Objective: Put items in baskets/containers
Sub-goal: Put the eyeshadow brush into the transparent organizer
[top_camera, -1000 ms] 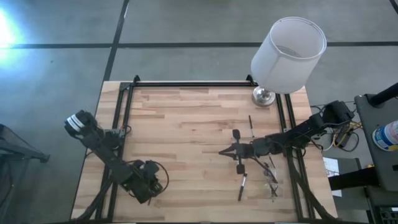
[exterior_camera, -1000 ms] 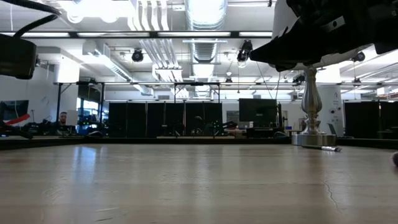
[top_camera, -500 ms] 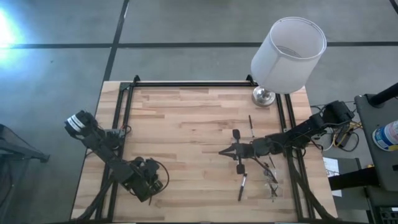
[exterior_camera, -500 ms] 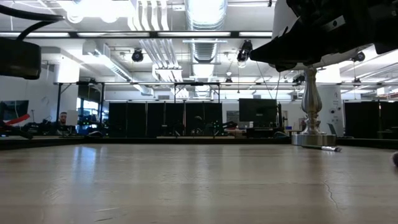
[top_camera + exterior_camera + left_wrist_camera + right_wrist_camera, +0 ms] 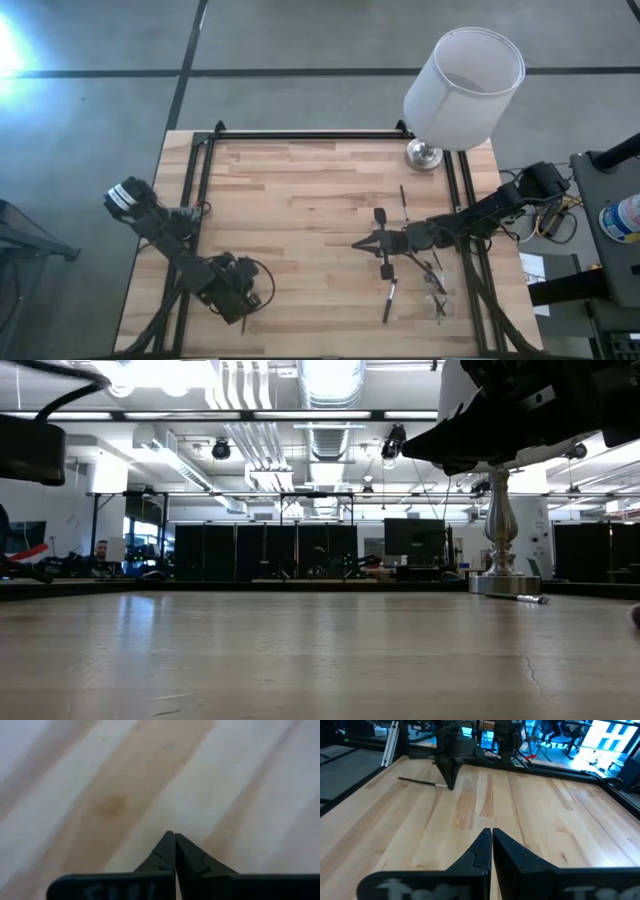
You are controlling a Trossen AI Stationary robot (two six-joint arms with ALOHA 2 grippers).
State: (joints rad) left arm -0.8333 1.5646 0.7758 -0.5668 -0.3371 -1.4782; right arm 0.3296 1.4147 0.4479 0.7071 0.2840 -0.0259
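1. Table [image 5: 300, 200]: light wooden butcher-block top inside a black frame.
2. Left gripper [image 5: 243, 318]: low over the table's near left corner, tips pressed together on nothing; the left wrist view shows its fingers [image 5: 165, 855] closed over bare wood.
3. Right gripper [image 5: 358, 243]: over the table's right-centre, fingers pressed together, nothing between them.
4. Brushes: one dark stick [image 5: 403, 199] lies alone behind the right arm; another [image 5: 389, 300] lies nearer the front edge; one [image 5: 420, 782] lies by the left gripper.
5. Clear tray [image 5: 435, 285]: near the right front edge, thin sticks in or on it; cannot tell which.
6. White lamp [image 5: 463, 85]: far right corner, metal base on the table.
7. Writing: none readable.
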